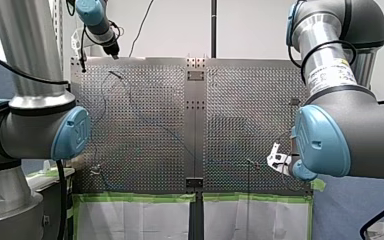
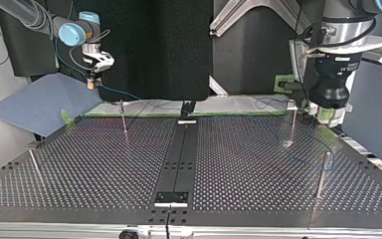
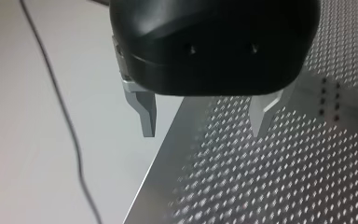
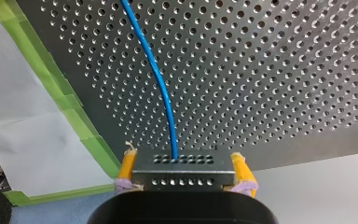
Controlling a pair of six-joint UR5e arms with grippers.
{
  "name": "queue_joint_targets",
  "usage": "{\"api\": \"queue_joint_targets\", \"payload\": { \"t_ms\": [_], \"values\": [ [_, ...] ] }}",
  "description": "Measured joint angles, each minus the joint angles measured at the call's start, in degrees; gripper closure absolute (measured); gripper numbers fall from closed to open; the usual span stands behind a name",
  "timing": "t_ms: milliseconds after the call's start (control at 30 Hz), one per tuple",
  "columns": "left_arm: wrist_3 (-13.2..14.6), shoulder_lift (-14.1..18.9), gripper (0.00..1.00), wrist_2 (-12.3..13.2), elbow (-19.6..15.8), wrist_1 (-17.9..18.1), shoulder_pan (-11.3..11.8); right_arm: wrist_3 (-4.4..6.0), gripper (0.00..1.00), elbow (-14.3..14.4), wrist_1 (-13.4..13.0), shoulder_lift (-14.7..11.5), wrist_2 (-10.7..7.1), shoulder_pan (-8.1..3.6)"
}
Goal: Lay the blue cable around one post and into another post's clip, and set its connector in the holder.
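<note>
The blue cable (image 4: 161,88), a thin, smooth, round strand, is seen in the right wrist view to leave a small rectangular metal connector (image 4: 182,173) whose faces are drilled with rows of little holes. This connector is pinched from both sides by the yellow pads (image 4: 127,163) of my right end effector (image 4: 182,161), which is held above the edge of the perforated metal counter (image 4: 270,70), where strips of green tape (image 4: 70,112) are laid along the border. In the top view the connector is held in the air at the far left, beyond the counter's far edge. From it the cable is draped down to that edge and can be traced faintly across the plate, near a slender upright metal post (image 2: 292,122) at the right. My left end effector (image 3: 204,123) is seen as a rounded black body with two tapered metal fingers (image 3: 145,116), which are spread wide with nothing between them, above the counter's edge.
</note>
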Motion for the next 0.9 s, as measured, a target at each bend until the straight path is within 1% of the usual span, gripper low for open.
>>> {"api": "queue_joint_targets", "payload": {
  "t_ms": [433, 633, 700, 900],
  "values": [
    [-0.68, 0.04, 0.0, 6.44, -6.37, 6.42, -3.78, -0.36, 1.0, 0.0, 0.17, 0.0, 0.04, 0.29],
    [-0.86, -0.07, 0.0, 9.82, -9.75, 9.8, -4.66, -0.41, 1.0, 0.0, 0.05, -0.01, 0.05, 0.42],
    [-0.94, -0.44, 0.0, 10.81, -10.75, 10.82, -5.1, -0.41, 1.0, 0.0, 0.02, -0.01, 0.05, 0.43],
    [-0.42, -3.03, 0.0, 13.84, -13.91, 13.97, -7.77, -0.41, 1.0, -0.01, 0.14, -0.01, 0.09, 0.45]
  ]
}}
